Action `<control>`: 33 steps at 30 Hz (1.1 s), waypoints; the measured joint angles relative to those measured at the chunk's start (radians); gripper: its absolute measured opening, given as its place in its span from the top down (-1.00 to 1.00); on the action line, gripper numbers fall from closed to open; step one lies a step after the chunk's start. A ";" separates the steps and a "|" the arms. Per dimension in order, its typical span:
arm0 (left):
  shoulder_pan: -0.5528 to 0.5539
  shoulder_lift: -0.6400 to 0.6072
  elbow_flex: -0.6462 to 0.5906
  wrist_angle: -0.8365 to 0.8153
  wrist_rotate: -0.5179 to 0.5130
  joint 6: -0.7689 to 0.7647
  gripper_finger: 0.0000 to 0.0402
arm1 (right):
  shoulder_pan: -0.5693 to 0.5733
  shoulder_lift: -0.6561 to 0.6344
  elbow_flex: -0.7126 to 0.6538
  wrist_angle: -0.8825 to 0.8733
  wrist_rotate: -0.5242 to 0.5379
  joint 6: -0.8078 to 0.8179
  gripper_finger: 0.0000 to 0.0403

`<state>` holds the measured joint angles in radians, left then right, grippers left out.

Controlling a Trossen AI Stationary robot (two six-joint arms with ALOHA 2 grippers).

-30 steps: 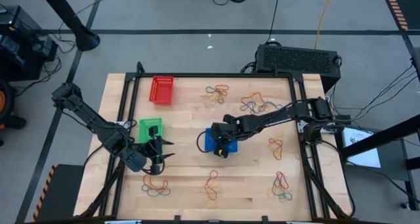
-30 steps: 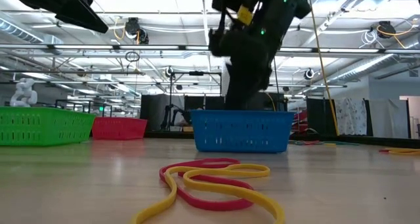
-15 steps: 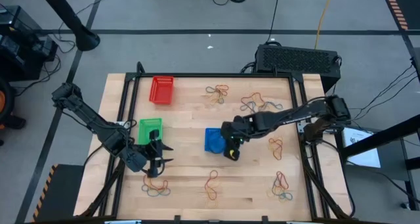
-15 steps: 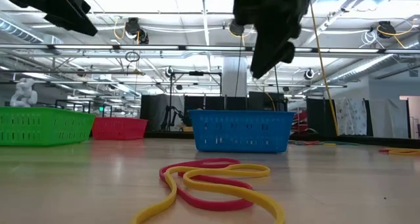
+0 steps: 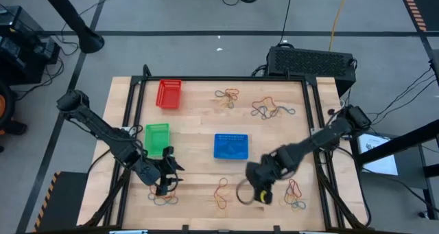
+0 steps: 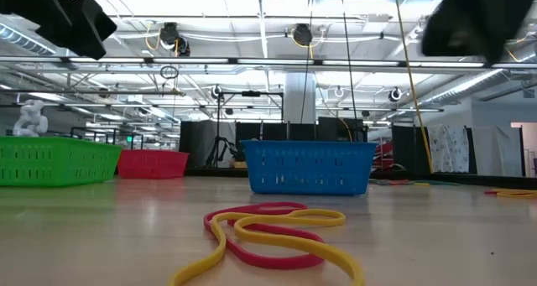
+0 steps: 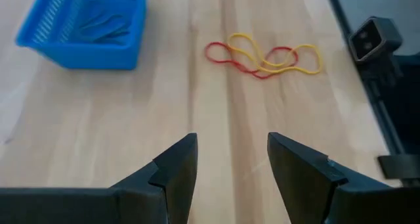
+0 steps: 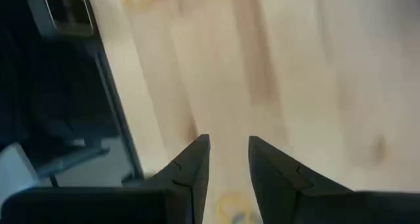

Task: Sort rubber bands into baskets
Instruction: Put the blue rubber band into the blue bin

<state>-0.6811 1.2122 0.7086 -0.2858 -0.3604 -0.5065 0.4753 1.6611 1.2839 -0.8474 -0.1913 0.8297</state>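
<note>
While both arms hang over the near half of the table (image 5: 199,127), I read this as the reach-for-the-next-band stage of sorting. My left gripper (image 5: 164,178) hovers at the near left corner, well above a tangle of rubber bands (image 5: 163,195); its own wrist view shows the two fingers (image 7: 172,173) apart with bare wood between them, gripping nothing. I judge that spread to be deliberate: open jaws are what a thin flat loop calls for. My right gripper (image 5: 259,190) hovers near the front edge, between the middle cluster of bands (image 5: 221,193) and the right-hand cluster (image 5: 293,195); its wrist view shows the fingers (image 8: 190,175) with a narrow gap and nothing visibly held.

The three baskets stand in a loose row set back from the near edge, probably so each arm can reach one without crossing the other: the red basket (image 5: 169,94) at the far left, the green basket (image 5: 156,138) just beyond the left gripper, the blue basket (image 5: 230,145) at centre. In the left wrist view the blue basket (image 7: 84,23) appears to hold some dark bands. Further bands lie scattered along the far side (image 5: 228,96) and on the right (image 5: 287,151), well apart from any basket. A red-and-yellow tangle (image 6: 273,236) fills the low view's foreground. Much sorting, I judge, remains.
</note>
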 joint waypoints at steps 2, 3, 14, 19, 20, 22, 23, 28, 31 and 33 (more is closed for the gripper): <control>0.000 0.013 0.000 0.027 0.024 0.020 0.05 | 0.048 0.000 0.000 -0.030 -0.001 0.060 0.51; 0.000 0.017 0.000 0.036 0.035 0.023 0.05 | 0.071 0.000 0.000 -0.046 -0.005 0.094 0.51; 0.007 0.019 0.000 0.039 0.046 0.082 0.05 | 0.293 0.001 -0.010 -0.242 -0.073 0.454 0.51; 0.038 0.018 0.000 0.041 0.065 0.103 0.05 | 0.374 0.002 -0.078 -0.192 -0.072 0.523 0.51; 0.046 0.018 0.000 0.041 0.070 0.102 0.05 | 0.388 0.002 -0.100 -0.165 -0.072 0.524 0.51; 0.055 0.018 0.000 0.041 0.073 0.097 0.05 | 0.416 0.002 -0.145 -0.118 -0.073 0.520 0.51; 0.059 0.018 0.000 0.042 0.073 0.096 0.05 | 0.428 0.002 -0.166 -0.096 -0.073 0.519 0.51; 0.066 0.018 0.000 0.042 0.077 0.094 0.05 | 0.471 0.002 -0.255 0.071 -0.073 0.553 0.51; 0.066 0.018 0.000 0.043 0.078 0.094 0.05 | 0.487 0.002 -0.291 0.090 -0.072 0.555 0.51; 0.066 0.018 0.000 0.043 0.081 0.094 0.05 | 0.496 0.002 -0.308 0.098 -0.072 0.572 0.51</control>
<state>-0.6155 1.2304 0.7086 -0.2428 -0.2791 -0.4130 0.9713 1.6633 0.9761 -0.7493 -0.2638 1.4014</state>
